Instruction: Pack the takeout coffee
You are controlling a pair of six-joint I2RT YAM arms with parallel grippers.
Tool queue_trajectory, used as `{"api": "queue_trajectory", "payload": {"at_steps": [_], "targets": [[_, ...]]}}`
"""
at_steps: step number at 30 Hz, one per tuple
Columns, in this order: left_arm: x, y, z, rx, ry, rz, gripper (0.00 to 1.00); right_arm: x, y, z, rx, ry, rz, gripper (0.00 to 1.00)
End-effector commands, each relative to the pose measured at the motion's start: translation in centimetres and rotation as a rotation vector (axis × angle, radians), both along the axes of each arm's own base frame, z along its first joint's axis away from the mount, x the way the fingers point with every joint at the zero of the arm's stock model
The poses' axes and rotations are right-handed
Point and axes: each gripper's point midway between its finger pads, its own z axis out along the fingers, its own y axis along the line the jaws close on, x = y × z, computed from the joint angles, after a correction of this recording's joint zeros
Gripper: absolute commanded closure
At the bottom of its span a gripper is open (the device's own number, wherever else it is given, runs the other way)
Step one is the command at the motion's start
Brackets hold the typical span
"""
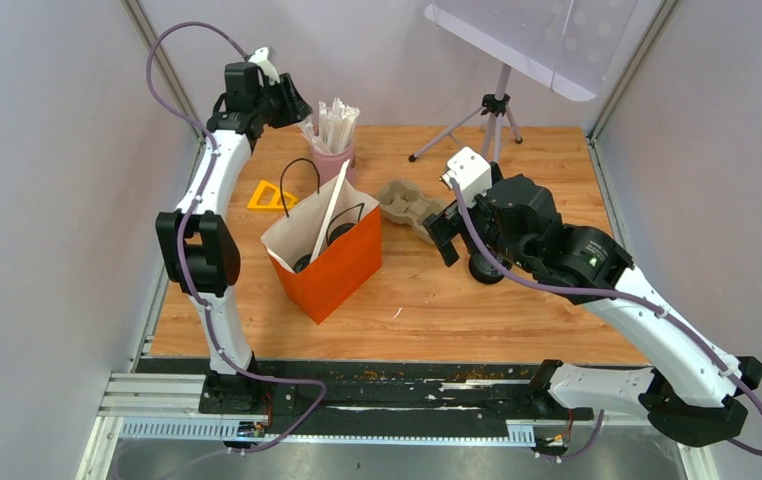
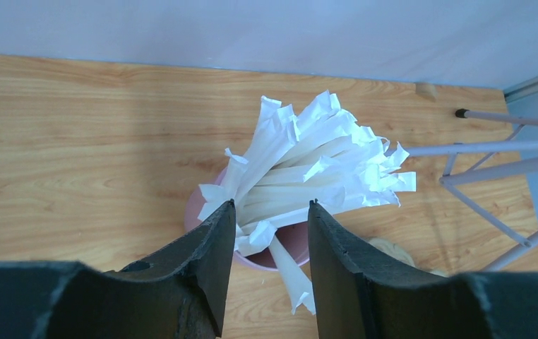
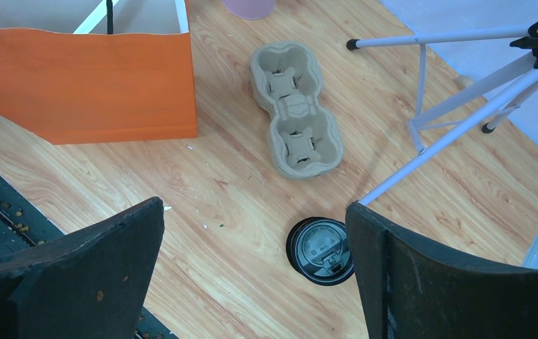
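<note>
The takeout coffee shows only as two dark round lids (image 1: pixel 306 262) inside the orange paper bag (image 1: pixel 332 270) at the table's middle; the cup walls are hidden. A white wrapped stick (image 1: pixel 332 205) leans out of the bag. My left gripper (image 1: pixel 297 108) hovers at the back over the pink cup (image 2: pixel 194 212) of white sticks (image 2: pixel 308 162). In the left wrist view the left gripper (image 2: pixel 272 203) is half closed, with one stick (image 2: pixel 291 272) lying loose between its fingers. My right gripper (image 3: pixel 255 208) stands wide open above the wood, right of the bag, holding nothing.
A bare black lid (image 3: pixel 320 251) lies on the table beside the right finger. A cardboard cup carrier (image 3: pixel 294 106) sits between the bag and a tripod (image 3: pixel 457 113). A yellow triangle (image 1: pixel 269 197) lies left of the bag.
</note>
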Motion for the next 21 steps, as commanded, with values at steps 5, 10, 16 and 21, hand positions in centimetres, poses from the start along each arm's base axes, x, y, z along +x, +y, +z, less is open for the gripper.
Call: {"api": "queue_trajectory", "payload": {"at_steps": [5, 10, 16, 21], "targets": [[0.7, -1.1, 1.5, -0.033, -0.060, -0.044, 0.54, 0.8, 0.8, 2.0, 0.036, -0.046, 0.002, 0.00], [0.2, -0.9, 0.7, -0.001, -0.038, -0.051, 0.57, 0.9, 0.7, 1.9, 0.033, -0.049, -0.002, 0.00], [-0.3, -0.8, 0.0, 0.016, -0.024, -0.055, 0.58, 0.9, 0.6, 1.8, 0.034, -0.050, -0.003, 0.00], [-0.6, -1.1, -0.4, 0.013, -0.012, -0.070, 0.59, 0.7, 0.3, 1.8, 0.037, -0.052, -0.009, 0.00]]}}
